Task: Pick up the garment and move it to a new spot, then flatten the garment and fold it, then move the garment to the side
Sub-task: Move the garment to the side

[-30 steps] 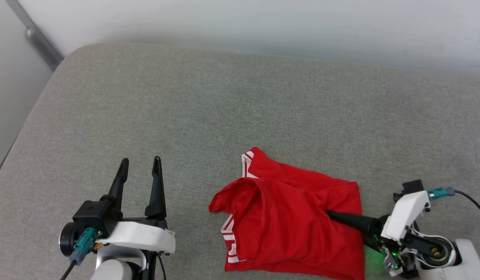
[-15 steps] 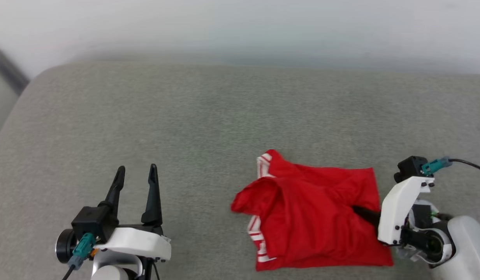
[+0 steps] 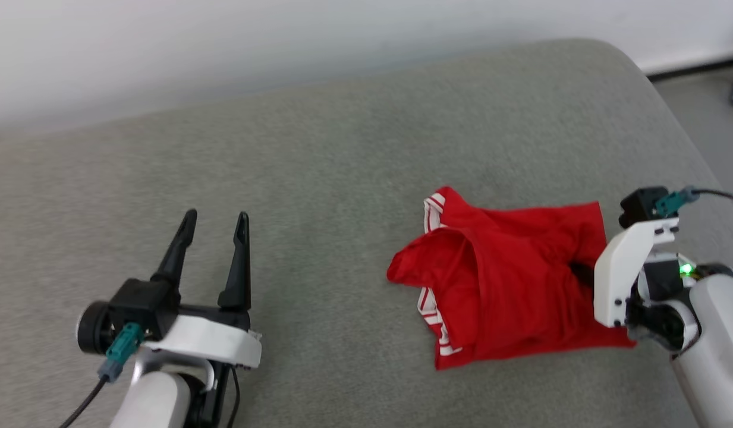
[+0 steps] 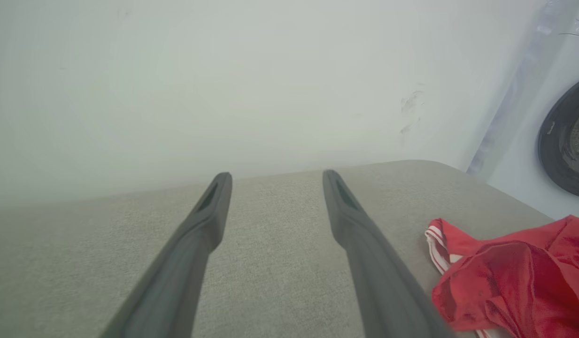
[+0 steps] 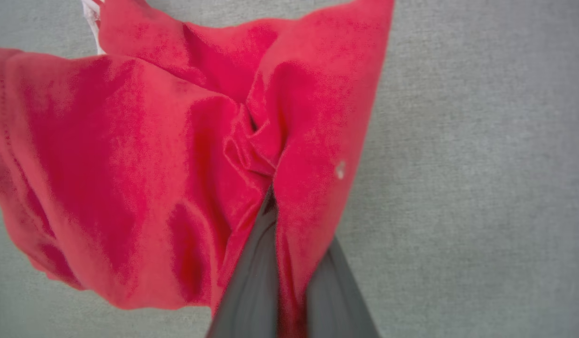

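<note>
The shirt (image 3: 509, 279) is thin red cloth, smooth, with a faint sheen where it creases. The table top beneath is grey woven fabric, matt and coarse-grained. The left gripper (image 3: 216, 217) has fingers (image 4: 195, 244) that look like dark, smooth, matt plastic. The wrist shells (image 3: 616, 279) are glossy white plastic. The wall (image 4: 223, 84) is matt white, lightly scuffed.

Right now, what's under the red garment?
The grey table top lies under the garment. The right gripper pinches a fold; its tips are buried in cloth. Anything else beneath is covered.
</note>
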You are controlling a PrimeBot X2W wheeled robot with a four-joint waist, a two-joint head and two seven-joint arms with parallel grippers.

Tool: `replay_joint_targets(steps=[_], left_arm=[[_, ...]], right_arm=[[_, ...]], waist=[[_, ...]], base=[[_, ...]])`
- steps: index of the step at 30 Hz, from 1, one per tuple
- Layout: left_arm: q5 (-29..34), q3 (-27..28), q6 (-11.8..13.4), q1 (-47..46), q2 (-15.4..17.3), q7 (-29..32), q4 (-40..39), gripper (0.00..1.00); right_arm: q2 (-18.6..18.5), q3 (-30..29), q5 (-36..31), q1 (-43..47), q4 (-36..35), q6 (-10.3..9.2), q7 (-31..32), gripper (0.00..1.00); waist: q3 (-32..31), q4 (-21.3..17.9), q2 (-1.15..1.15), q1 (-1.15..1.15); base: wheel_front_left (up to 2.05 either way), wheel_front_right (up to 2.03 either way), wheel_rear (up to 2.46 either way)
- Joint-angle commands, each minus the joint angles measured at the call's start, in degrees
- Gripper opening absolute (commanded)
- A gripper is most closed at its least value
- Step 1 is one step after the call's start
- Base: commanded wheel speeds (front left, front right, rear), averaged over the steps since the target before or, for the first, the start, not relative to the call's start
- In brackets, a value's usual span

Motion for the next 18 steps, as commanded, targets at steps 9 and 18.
replay_joint_targets(steps=[9,18], left_arm=[[3.8,-2.9,-2.3,-9.3,3.0,3.5,-4.7,1.0],[5.4,-5.2,-3.6,-15.3,3.3,5.9,-9.2,1.0]], right_arm=[[-5.1,-0.7,-2.7,-11.7,10.3,-0.06,-9.3,0.0],[-11.2,-7.3,-9.5,-23.3,22.9,-0.07,-21.2,0.0]], waist=[[17.2,-7.9,0.0,0.0],[23.7,-4.3,0.0,0.0]], base=[[0.0,0.0,0.0],[0.0,0.0,0.0]])
